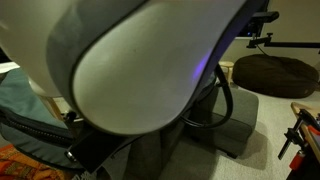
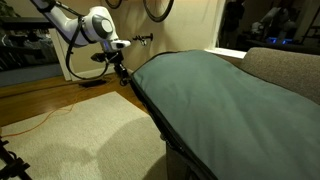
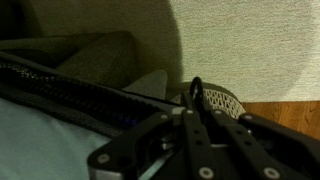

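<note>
While your claw (image 2: 122, 72) sits pressed together, it meets a corner of the green cover (image 2: 215, 90).
Its tips touch the black zipper edge (image 3: 80, 95) running away from them along the cover; any pinch cannot be told.

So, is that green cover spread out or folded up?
Spread out: the green cover lies flat across the couch, gripper at its corner.

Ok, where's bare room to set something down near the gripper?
The beige rug, between the wood floor and the couch, is bare. The orange cable runs along its floor-side edge. Crowded: the gripper at the zipper of the green cover.
</note>
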`<state>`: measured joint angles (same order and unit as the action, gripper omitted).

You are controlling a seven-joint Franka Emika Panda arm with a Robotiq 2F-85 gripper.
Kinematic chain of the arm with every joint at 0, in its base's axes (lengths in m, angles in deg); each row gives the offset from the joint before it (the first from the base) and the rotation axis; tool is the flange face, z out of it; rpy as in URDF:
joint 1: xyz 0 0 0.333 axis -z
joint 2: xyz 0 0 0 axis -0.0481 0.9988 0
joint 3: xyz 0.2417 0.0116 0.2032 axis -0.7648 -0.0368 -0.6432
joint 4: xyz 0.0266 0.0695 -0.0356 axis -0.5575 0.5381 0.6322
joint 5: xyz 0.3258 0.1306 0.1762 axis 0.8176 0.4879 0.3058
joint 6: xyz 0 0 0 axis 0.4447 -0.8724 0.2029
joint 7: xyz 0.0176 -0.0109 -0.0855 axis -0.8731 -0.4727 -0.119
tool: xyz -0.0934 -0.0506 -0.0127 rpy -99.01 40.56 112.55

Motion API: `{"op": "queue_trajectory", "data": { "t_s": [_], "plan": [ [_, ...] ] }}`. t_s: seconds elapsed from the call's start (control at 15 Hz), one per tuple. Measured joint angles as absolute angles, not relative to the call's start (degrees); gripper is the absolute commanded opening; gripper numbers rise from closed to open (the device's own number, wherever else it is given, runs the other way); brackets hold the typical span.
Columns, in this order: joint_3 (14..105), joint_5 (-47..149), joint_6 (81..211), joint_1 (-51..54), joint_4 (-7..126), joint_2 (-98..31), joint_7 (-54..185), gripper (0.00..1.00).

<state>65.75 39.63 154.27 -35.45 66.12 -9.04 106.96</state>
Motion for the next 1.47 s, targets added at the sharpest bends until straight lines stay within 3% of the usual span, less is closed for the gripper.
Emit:
{"op": "queue_trajectory", "data": {
  "t_s": [1.47],
  "plan": [
    [62.5,39.6,143.4,-33.3,56.9,-5.4,111.6,0.07]
  ]
}}
